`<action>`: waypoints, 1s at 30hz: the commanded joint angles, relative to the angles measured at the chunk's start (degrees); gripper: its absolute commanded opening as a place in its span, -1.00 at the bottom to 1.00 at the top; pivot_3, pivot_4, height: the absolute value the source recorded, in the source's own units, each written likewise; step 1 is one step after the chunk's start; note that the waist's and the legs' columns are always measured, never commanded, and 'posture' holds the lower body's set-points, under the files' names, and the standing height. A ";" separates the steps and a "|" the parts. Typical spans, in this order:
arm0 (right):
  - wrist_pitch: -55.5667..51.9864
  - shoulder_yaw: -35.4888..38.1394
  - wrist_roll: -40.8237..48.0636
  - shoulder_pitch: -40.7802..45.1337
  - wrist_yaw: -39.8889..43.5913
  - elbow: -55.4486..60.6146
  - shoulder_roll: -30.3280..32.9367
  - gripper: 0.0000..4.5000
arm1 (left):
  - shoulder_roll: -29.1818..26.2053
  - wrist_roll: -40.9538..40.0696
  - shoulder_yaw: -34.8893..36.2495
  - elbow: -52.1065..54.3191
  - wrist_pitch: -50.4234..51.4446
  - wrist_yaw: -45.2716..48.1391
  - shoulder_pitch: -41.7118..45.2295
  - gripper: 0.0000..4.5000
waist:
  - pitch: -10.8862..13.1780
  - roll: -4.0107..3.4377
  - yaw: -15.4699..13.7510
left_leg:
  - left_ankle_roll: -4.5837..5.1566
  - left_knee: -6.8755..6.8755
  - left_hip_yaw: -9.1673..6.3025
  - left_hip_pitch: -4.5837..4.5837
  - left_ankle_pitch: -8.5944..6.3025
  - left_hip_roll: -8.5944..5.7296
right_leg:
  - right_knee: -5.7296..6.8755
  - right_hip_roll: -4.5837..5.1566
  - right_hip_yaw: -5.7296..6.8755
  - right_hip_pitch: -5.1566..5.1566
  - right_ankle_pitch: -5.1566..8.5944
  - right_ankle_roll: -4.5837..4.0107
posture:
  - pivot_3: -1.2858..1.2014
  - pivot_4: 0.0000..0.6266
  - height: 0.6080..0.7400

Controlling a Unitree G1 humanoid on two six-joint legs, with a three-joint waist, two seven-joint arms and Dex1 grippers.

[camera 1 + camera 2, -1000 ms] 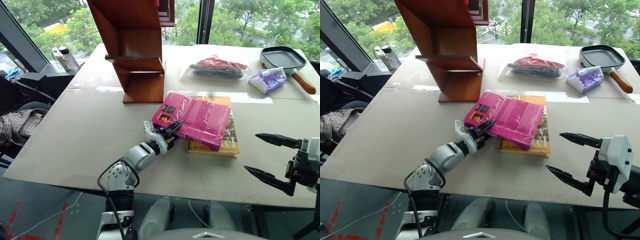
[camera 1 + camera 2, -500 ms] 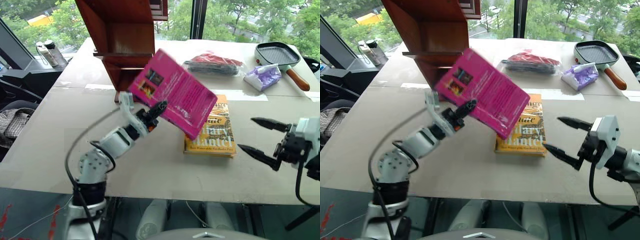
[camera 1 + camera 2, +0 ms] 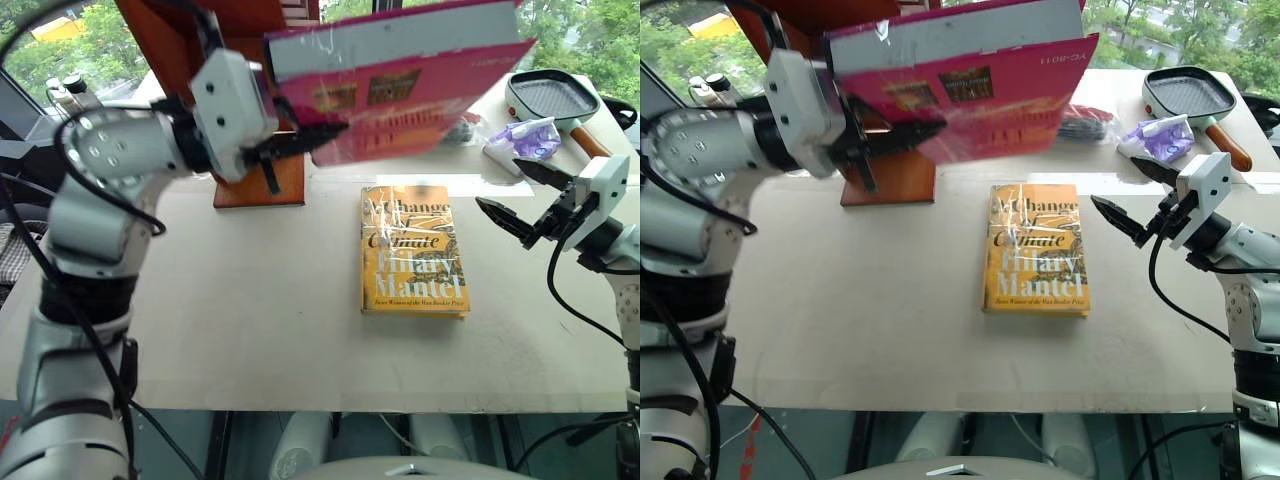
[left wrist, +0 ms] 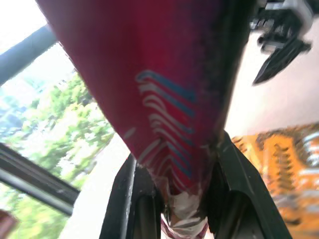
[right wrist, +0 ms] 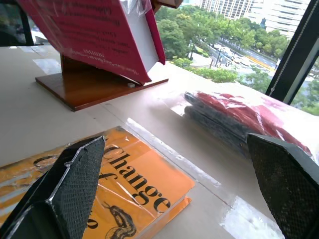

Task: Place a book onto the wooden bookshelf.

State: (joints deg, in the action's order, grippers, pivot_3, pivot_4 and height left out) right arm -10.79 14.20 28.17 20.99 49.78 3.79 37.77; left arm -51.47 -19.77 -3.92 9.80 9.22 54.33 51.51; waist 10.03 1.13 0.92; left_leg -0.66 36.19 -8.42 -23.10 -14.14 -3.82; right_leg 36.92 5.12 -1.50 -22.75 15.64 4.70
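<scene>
A clear plastic bag (image 5: 239, 119) lies at the back of the worktop (image 3: 260, 300), holding a folded red and dark item. Near the upper right of the head views, a small purple-and-white packet (image 3: 524, 139) lies just beside a grill pan (image 3: 548, 97) with a wooden handle.

The left hand (image 3: 300, 140) is clamped on the left edge of the magenta book (image 3: 400, 75), which is held up in the air at the top centre of the left eye view, its cover tilted toward the camera and its white page block uppermost. The book hangs in front of the wooden bookshelf (image 3: 200, 40), whose base stands on the worktop at the upper left. In the left wrist view the black fingers (image 4: 234, 174) pinch the wrapped edge from both sides.

The right hand (image 3: 518, 195) hovers over the right side of the worktop with its fingers spread wide, holding nothing, well apart from the magenta book.

A second ago the magenta book lay partly on the yellow-orange book (image 3: 412, 250); now it is lifted clear, and the yellow-orange book lies fully uncovered.
</scene>
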 commanded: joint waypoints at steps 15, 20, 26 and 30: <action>15.44 -3.45 -4.57 21.86 9.52 -21.65 -0.52 1.00 | -16.92 28.74 -13.06 -8.65 7.45 16.72 28.47 -0.78 | 0.49 -0.40 3.18 | 0.01 0.16 0.14 0.20 0.01 0.02 | 1.04 -0.11 -0.12 -0.21 0.04 0.07 | 0.03 -0.52 1.00; 16.23 -4.47 -5.63 25.34 10.21 -24.24 -1.17 1.00 | -14.58 36.52 -15.92 -15.02 3.02 16.85 31.88 -0.78 | 0.52 -0.43 3.06 | 0.01 0.30 0.15 0.21 0.01 0.02 | 1.15 -0.11 -0.14 -0.21 0.03 0.06 | 0.03 -0.52 1.00; 13.06 -4.33 -2.39 25.43 11.63 -18.43 -1.66 1.00 | -16.24 48.57 -20.05 -15.08 8.59 23.21 26.24 -0.78 | 0.52 -0.44 3.33 | 0.01 0.28 0.19 0.16 0.01 0.00 | 1.10 -0.10 -0.20 -0.29 0.03 0.06 | 0.03 -0.52 1.00; 8.61 -2.40 2.64 24.11 12.69 -12.46 -1.04 1.00 | -12.76 54.36 -21.24 -12.46 17.48 23.84 21.91 -0.78 | 0.49 -0.55 4.00 | 0.01 0.30 0.17 0.10 0.01 0.02 | 1.24 -0.11 -0.24 -0.41 0.03 0.06 | 0.03 -0.52 1.00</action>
State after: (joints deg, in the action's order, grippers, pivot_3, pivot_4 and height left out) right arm -0.89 9.46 27.88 45.02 62.02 -12.42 35.68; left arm -63.80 30.48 -25.07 -2.26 22.33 77.64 74.78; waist 10.52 0.58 4.92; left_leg -0.65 36.49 -8.23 -22.96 -14.13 -3.81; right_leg 38.25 5.01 -1.77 -23.16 15.67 4.76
